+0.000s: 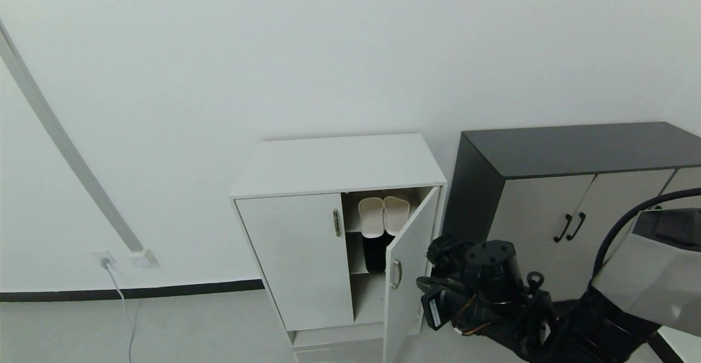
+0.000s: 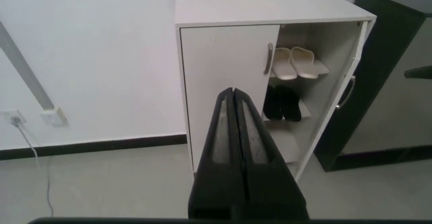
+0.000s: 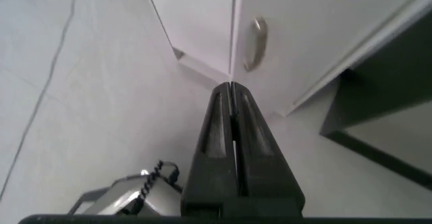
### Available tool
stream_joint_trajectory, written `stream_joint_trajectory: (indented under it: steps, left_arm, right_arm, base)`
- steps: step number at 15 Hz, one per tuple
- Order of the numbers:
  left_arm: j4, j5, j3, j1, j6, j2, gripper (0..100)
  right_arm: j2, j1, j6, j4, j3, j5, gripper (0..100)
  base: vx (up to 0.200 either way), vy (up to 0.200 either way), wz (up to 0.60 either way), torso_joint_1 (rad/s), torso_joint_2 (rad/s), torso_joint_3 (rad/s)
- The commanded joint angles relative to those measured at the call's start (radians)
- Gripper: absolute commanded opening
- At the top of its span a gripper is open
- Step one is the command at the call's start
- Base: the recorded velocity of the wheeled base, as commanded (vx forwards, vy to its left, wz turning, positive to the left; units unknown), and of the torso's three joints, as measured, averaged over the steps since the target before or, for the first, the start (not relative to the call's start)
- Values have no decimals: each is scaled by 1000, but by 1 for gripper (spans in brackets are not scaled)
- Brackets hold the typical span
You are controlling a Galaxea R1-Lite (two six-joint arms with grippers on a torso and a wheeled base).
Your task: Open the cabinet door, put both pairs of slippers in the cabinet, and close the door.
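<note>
Head view: one white slipper pair (image 1: 383,216), one black pair (image 1: 375,254), inside cabinet (image 1: 296,259).

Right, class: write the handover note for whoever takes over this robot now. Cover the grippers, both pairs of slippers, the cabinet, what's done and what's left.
Left gripper: shut, empty, held back from the white two-door cabinet.
Right gripper: shut, empty, close to the open right-hand door, near its metal handle.
Cream-white slippers: on the top shelf.
Black slippers: on the shelf below.
Done: door opened, both pairs inside.
Left: close the door.
</note>
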Motion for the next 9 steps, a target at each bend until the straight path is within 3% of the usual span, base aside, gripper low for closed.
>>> stream_joint_trajectory:
  steps: [1,5,9]
  left_arm:
    - [0,1,0,0,-1,0,0]
    - [0,1,0,0,-2,0,0]
    - [0,3,0,0,-4,0,0]
  right_arm:
    - [5,1,0,-33,43,0,0]
    - [51,0,3,-120,95,-1,0]
    - [135,-19,-2,-206,93,0,0]
  base:
    - [200,0,0,-12,-12,12]
    - [200,0,0,10,8,2]
    - [0,0,0,0,0,0]
